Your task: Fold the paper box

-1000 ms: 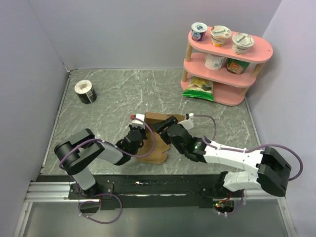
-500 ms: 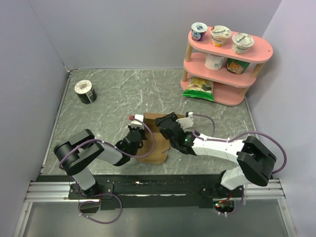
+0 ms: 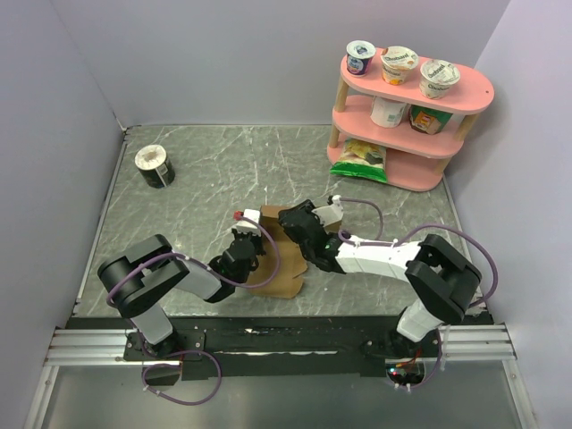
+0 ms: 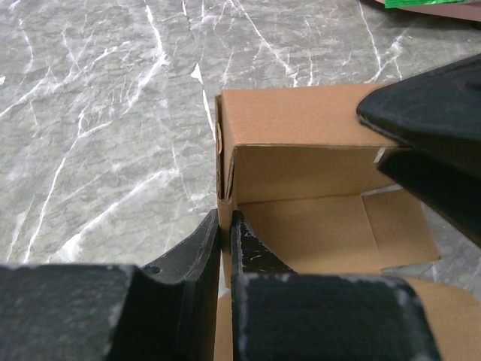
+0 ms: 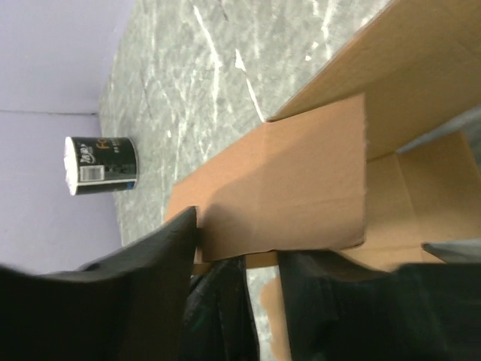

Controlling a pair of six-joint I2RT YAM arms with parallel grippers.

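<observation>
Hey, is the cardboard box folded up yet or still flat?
Partly folded: the paper box has walls standing, but its inside is open to view in the left wrist camera.

The left arm [image 3: 138, 275] is black with grey links; the right arm [image 3: 384, 259] has a white forearm between bulky black joints. Purple cables [image 3: 275, 255] loop along both.

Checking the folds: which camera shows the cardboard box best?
The left wrist view: the box fills much of its right half, raised walls and open inside clear. From above it is small and partly hidden; the right wrist shows one flap close up and only part of the rest.
</observation>
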